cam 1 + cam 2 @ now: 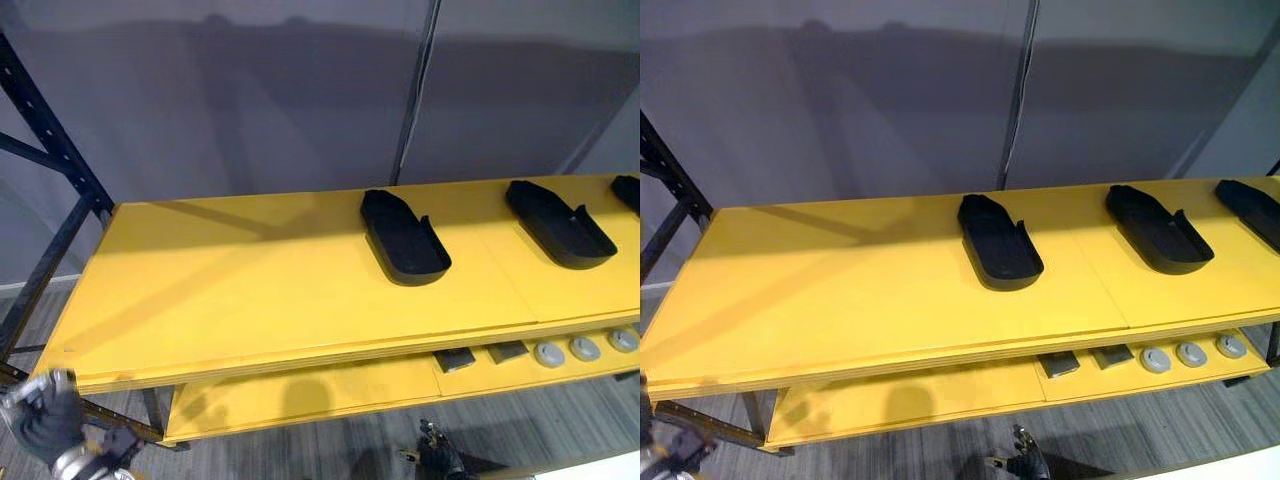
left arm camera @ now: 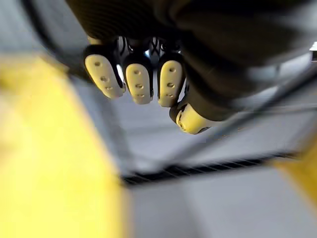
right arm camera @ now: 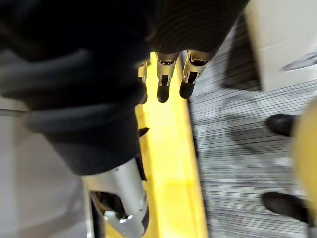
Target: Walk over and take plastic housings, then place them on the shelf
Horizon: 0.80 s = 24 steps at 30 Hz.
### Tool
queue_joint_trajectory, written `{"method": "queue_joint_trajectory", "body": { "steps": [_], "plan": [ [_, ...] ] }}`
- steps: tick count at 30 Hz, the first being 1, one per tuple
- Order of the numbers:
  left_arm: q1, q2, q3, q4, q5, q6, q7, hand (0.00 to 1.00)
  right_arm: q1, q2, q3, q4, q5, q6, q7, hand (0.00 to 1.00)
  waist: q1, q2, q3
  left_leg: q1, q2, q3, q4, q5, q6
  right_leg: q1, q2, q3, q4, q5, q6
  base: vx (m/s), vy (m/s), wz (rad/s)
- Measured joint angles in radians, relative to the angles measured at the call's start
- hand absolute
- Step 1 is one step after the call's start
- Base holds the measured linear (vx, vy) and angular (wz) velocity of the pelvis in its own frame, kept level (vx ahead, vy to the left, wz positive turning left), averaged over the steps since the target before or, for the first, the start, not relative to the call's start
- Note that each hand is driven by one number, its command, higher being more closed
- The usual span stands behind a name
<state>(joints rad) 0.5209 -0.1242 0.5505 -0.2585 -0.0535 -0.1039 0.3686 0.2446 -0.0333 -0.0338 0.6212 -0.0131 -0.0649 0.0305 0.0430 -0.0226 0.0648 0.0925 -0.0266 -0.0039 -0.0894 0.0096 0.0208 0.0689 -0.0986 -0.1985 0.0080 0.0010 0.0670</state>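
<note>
Three black plastic housings lie on the shelf's yellow top board (image 1: 250,300) in front of you, all on its right half and toward the back edge. The first housing (image 1: 403,238) sits near the middle of the board, the second housing (image 1: 558,224) is well apart from it toward the right end, and the third housing (image 1: 628,190) is cut off at the right end. The left half and the strip along the front edge are bare yellow board, open room for your reach. Your left hand (image 1: 45,425) hangs low below the front-left corner, near the black frame upright (image 1: 50,150), fingers curled in on nothing. Your right hand (image 3: 163,79) hangs below the front edge, fingers relaxed and holding nothing. On the lower board (image 1: 300,395), dark blocks (image 1: 455,358) and grey discs (image 1: 585,348) line the right part.
</note>
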Motion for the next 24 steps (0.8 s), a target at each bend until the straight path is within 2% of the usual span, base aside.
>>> {"method": "queue_joint_trajectory", "body": {
  "steps": [2,3,5,9,13,24],
  "plan": [
    [0.002,0.0,0.007,0.134,0.001,0.031,-0.036,1.0,0.001,0.004,0.005,-0.025,-0.002,0.0,0.001,0.0,-0.002,-0.003,-0.006,0.0,0.0,0.007,0.004,-0.003,-0.002,-0.001,-0.001,0.001,0.0,0.0,0.0,-0.01,0.01,-0.08],
    [0.003,0.0,-0.007,0.234,0.003,0.06,-0.074,0.0,0.001,0.007,0.007,-0.027,-0.002,0.002,0.006,0.0,-0.001,-0.006,-0.013,0.001,0.001,0.018,0.01,-0.007,-0.006,0.0,-0.001,0.003,0.0,0.0,0.0,0.0,0.012,-0.1],
    [0.0,0.001,-0.052,0.334,0.032,0.092,-0.117,0.0,0.0,0.005,0.019,-0.029,-0.002,0.003,0.01,0.0,-0.001,-0.006,-0.016,0.001,0.004,0.035,0.023,-0.015,-0.009,0.002,-0.002,0.005,0.002,-0.001,-0.001,0.0,0.012,-0.12],
    [-0.035,0.015,-0.16,0.501,0.071,0.118,-0.181,0.0,0.009,0.005,0.048,-0.044,-0.001,0.005,0.011,0.0,-0.003,-0.003,-0.023,-0.001,0.007,0.066,0.052,-0.041,-0.014,0.005,-0.002,0.022,0.005,-0.001,-0.001,0.0,0.011,-0.15],
    [-0.088,0.039,-0.227,0.572,0.098,0.114,-0.2,0.0,0.023,0.002,0.051,-0.052,0.005,0.005,0.007,0.0,-0.004,-0.001,-0.024,-0.001,0.02,0.12,0.076,-0.064,-0.012,0.005,-0.004,0.027,0.021,-0.013,0.0,-0.01,0.002,-0.05],
    [-0.156,0.062,-0.384,0.662,0.157,0.088,-0.235,0.0,0.027,0.002,0.024,-0.046,0.017,0.005,-0.018,0.0,-0.027,0.012,-0.023,0.0,0.028,0.159,0.093,-0.075,-0.032,-0.002,0.004,0.058,0.02,-0.026,-0.001,0.03,-0.004,-0.08]
  ]
}}
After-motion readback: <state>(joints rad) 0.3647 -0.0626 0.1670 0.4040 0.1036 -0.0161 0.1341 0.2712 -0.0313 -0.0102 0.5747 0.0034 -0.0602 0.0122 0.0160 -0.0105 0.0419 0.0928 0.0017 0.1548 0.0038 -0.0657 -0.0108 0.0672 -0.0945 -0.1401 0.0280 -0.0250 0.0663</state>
